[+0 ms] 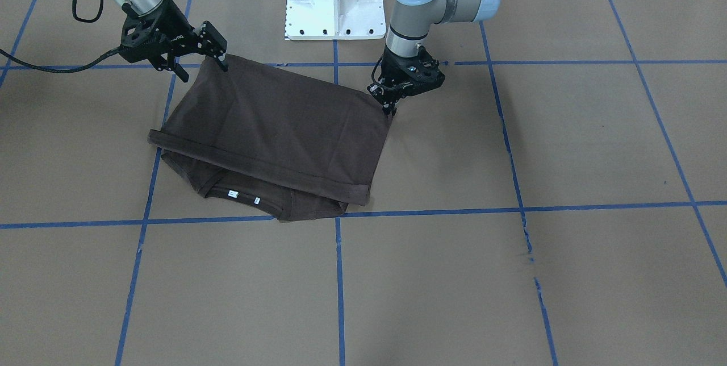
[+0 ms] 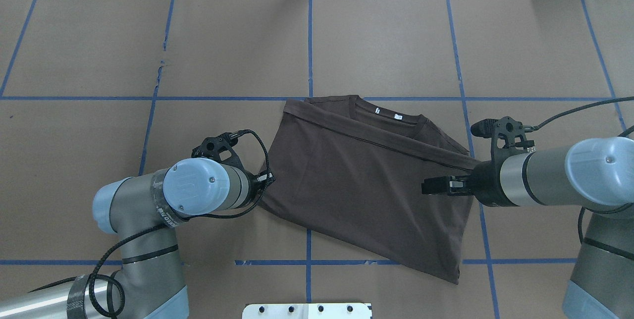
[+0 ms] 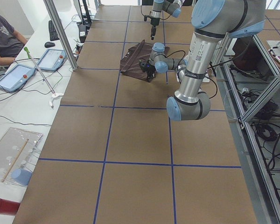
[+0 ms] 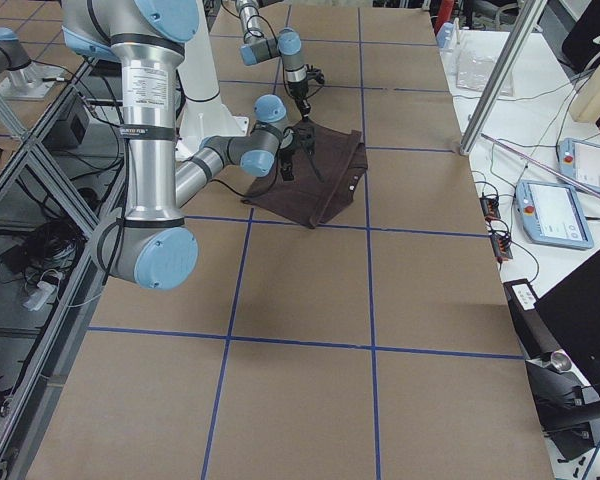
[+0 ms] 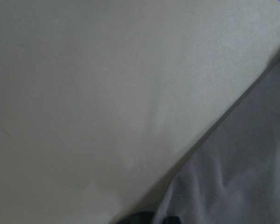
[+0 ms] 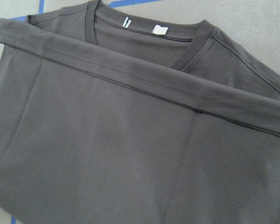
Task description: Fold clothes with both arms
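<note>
The dark brown T-shirt (image 1: 272, 121) (image 2: 366, 185) lies folded in half on the paper-covered table, its hem laid just short of the collar (image 2: 391, 118) with the white labels. My left gripper (image 1: 391, 109) points down at the fold's corner on the robot's left. Its fingers look pressed together on the cloth edge, which the left wrist view shows as grey fabric (image 5: 242, 168). At the opposite fold corner my right gripper (image 1: 204, 70) (image 2: 431, 186) stands open, its fingers above the shirt. In the right wrist view the shirt (image 6: 130, 140) fills the frame and no fingers show.
The white pedestal base (image 1: 335, 2) stands behind the shirt. Blue tape lines (image 1: 339, 275) grid the brown paper. A seated person (image 3: 2, 37) and tablets (image 3: 18, 77) are at a side table beyond the far edge. Cables and metal framing (image 4: 40, 240) sit on the robot's side.
</note>
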Motion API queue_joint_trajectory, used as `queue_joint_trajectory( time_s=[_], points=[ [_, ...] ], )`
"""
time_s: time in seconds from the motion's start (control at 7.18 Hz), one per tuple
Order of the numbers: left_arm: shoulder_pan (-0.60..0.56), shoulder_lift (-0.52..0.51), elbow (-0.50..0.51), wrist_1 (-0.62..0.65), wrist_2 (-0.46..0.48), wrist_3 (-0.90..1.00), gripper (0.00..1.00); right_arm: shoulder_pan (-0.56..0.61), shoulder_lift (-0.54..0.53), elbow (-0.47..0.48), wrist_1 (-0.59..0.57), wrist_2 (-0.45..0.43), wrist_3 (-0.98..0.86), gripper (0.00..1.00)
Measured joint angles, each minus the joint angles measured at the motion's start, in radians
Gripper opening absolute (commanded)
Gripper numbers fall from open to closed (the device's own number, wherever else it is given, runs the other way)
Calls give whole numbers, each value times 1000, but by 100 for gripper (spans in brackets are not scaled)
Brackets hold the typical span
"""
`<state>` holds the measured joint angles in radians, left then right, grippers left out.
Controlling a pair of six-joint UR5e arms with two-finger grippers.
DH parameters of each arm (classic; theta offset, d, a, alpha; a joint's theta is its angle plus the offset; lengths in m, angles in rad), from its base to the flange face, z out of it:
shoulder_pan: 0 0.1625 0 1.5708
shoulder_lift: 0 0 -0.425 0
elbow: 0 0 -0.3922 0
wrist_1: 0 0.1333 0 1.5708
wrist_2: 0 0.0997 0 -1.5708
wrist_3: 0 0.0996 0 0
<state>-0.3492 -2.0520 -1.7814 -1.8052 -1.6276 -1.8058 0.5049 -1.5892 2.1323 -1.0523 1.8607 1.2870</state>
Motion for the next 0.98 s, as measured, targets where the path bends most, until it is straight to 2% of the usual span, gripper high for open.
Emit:
queue_joint_trajectory(
  time_s=[0.28, 0.56, 0.84, 0.98],
  points=[
    [-37, 1, 5, 0, 0, 25, 0, 3, -1, -2, 0, 1, 0, 100],
    [-136, -2, 34, -5, 0, 125, 0, 7, -1, -6, 0, 0, 0, 100],
    [-263, -35, 144, -65, -1, 258, 0, 13, 1, -7, 0, 0, 0, 100],
    [-312, -82, 250, -139, 0, 313, 0, 15, 2, -7, 0, 1, 0, 100]
  ],
)
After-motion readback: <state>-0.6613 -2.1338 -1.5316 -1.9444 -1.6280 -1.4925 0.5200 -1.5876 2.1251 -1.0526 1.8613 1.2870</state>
